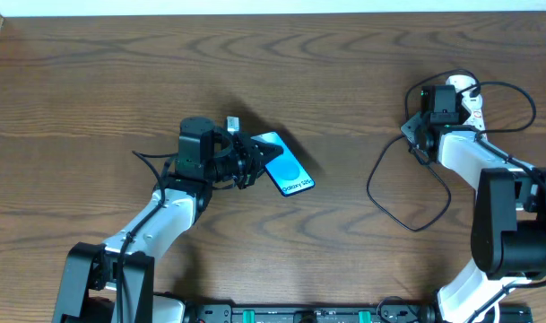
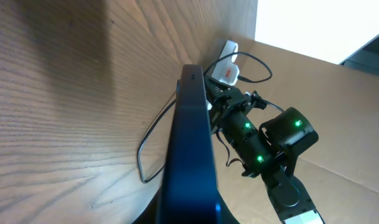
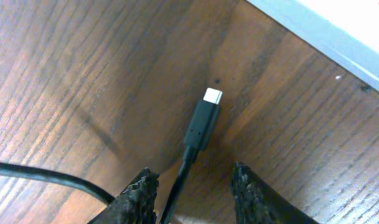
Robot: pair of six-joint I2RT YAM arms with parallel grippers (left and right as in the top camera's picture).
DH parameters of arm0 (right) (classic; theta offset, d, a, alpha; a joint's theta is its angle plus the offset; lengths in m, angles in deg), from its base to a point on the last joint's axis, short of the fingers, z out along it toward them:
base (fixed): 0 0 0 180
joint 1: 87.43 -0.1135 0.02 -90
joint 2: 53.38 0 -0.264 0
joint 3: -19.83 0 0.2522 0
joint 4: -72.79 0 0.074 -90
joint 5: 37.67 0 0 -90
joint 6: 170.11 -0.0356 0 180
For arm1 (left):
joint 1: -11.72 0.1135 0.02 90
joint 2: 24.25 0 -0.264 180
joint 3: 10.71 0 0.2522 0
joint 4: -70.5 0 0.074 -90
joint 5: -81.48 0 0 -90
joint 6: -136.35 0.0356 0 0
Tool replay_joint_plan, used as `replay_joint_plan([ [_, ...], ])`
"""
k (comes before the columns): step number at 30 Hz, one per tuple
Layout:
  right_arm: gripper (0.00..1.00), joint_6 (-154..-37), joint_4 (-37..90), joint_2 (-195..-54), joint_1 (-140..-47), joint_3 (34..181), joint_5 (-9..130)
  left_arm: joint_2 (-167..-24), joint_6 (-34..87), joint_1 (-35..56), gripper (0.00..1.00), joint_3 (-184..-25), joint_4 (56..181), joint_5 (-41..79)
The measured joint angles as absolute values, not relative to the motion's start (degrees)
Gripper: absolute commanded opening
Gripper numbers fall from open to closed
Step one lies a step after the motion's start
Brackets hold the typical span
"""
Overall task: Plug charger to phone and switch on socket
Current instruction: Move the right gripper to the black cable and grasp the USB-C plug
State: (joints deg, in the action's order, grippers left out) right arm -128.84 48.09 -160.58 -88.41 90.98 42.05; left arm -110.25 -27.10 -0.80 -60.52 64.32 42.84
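The phone (image 1: 288, 170), with a cyan screen, is gripped at its left end by my left gripper (image 1: 247, 160), which is shut on it and holds it tilted. In the left wrist view it shows edge-on as a dark blue slab (image 2: 192, 143). The charger's thin black cable (image 1: 407, 193) loops on the table at the right. Its connector tip (image 3: 205, 117) lies on the wood between the open fingers of my right gripper (image 3: 195, 186), which sits low over the cable (image 1: 414, 142) without clamping it. The white socket strip (image 1: 467, 88) is partly hidden behind the right arm; it also shows in the left wrist view (image 2: 226, 71).
The right arm (image 2: 264, 140) with green lights stands across from the phone. A pale wall edge (image 3: 338, 37) runs along the table's far side. The table's far edge (image 1: 273, 13) is at the top.
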Motion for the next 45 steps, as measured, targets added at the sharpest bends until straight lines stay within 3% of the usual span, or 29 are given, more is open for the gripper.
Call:
replay_joint_plan([
  [6,0.18,-130.1,48.7,-161.8,-88.4,92.0,42.4,-110.2,-27.1,-0.8,0.07,-60.5,64.3,42.8],
  [8,0.07,-130.5,48.9,-162.1,-88.4,92.1,42.4,-110.2,-27.1,-0.8,0.07,-60.5,64.3,42.8],
  [10,0.01,-131.0,48.9,-162.5,-88.4,92.4,42.6,-110.2,-27.1,-0.8,0.08,-60.5,64.3,42.8],
  [26,0.01,-124.0,42.2,-160.0,-87.1,92.5,49.0,-110.2,-25.8,-0.8,0.07,-60.5,64.3,43.0],
  [35,0.01,-114.9,27.8,-137.5,-85.7,91.5,54.3,-110.2,-21.7,-0.8,0.07,-60.5,59.4,47.3],
  [45,0.01,-94.2,12.9,-118.6,-85.7,91.6,78.1,-110.3,-20.4,-0.8,0.07,-61.2,54.0,49.7],
])
